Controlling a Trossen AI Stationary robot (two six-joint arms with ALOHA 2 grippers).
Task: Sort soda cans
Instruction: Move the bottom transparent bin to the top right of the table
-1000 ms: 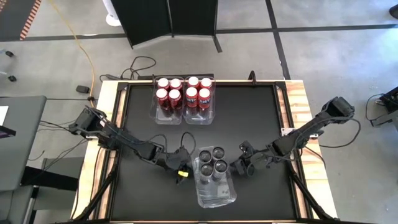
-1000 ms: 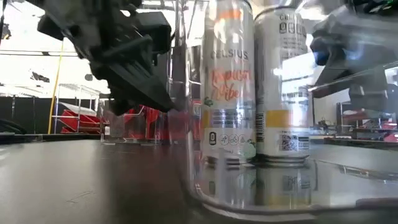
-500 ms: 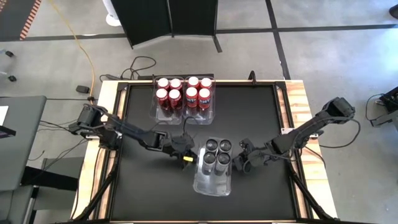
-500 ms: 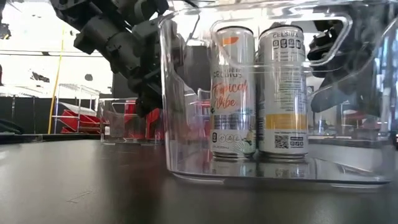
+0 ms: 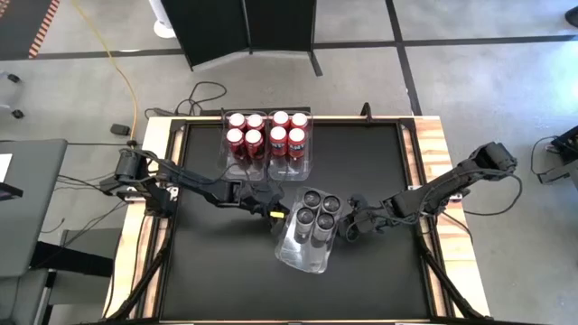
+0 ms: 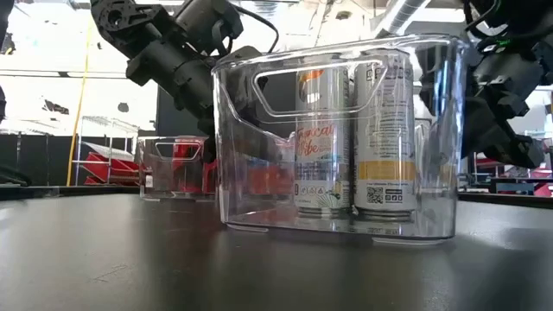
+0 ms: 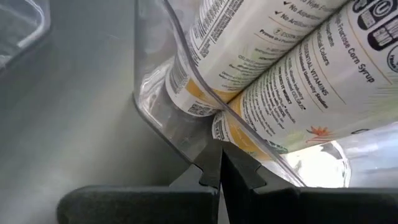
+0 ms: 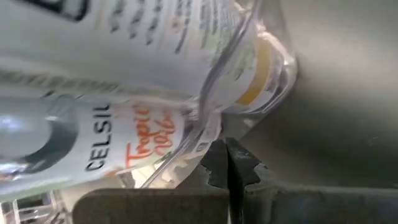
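Four silver cans [image 5: 316,212] in clear bin [image 5: 302,253] pushed farther up black table [image 5: 217,280] since earlier, flanked by clenched left gripper [image 5: 271,213] and right gripper [image 5: 348,227].

Red cans [image 6: 186,168] in low view blurred behind bin [image 6: 337,225] wall, labels unreadable. Wrist views show white-labelled cans [image 7: 298,68] close up. Bin's near end, high view, unclear.
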